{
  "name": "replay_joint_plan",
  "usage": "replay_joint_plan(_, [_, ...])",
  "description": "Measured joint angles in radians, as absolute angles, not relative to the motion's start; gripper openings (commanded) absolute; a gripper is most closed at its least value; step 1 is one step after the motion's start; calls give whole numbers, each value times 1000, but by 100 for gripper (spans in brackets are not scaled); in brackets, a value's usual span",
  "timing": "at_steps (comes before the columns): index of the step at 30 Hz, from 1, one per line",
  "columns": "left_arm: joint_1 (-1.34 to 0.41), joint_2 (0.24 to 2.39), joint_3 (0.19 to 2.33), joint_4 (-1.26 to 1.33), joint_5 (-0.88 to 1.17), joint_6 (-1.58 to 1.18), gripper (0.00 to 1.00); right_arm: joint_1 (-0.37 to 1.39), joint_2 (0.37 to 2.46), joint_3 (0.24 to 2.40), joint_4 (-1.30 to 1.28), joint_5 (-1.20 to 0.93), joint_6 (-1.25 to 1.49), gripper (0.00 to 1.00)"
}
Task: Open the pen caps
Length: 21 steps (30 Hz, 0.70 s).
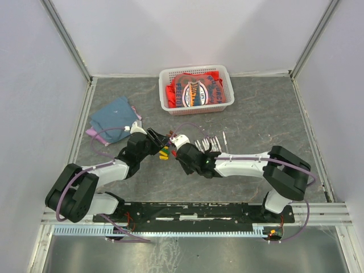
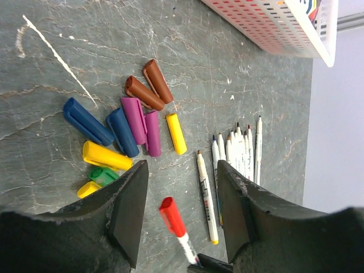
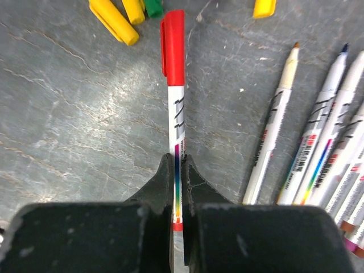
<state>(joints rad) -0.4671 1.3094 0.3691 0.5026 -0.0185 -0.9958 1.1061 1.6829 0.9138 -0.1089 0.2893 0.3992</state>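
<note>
The pen (image 3: 176, 114) is clamped in the right hand (image 3: 177, 162); its red cap (image 3: 172, 45) must be pinched off by the released left hand (image 2: 181, 187).

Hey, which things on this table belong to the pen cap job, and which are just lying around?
Job: red-capped pen, clamped in the right gripper; left gripper, open, still short of the red cap; loose caps; uncapped pens.
Lying around: white basket with red contents; blue cloth.

Grey marbled counter (image 2: 256, 74), little plastic caps (image 2: 135, 119) in brown, blue, purple, yellow, green, plus a slim white pen (image 3: 176, 128) with red cap (image 3: 172, 48) and rainbow stripe.
</note>
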Motion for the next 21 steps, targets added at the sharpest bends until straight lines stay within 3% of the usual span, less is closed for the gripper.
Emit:
replay_joint_plan(12, [-467, 1386, 345, 647, 117, -1045, 62, 1106, 1545, 904, -109, 297, 400, 1])
replay_joint_plan(21, [-467, 1472, 297, 833, 198, -1119, 54, 1097, 1529, 900, -94, 277, 408, 1])
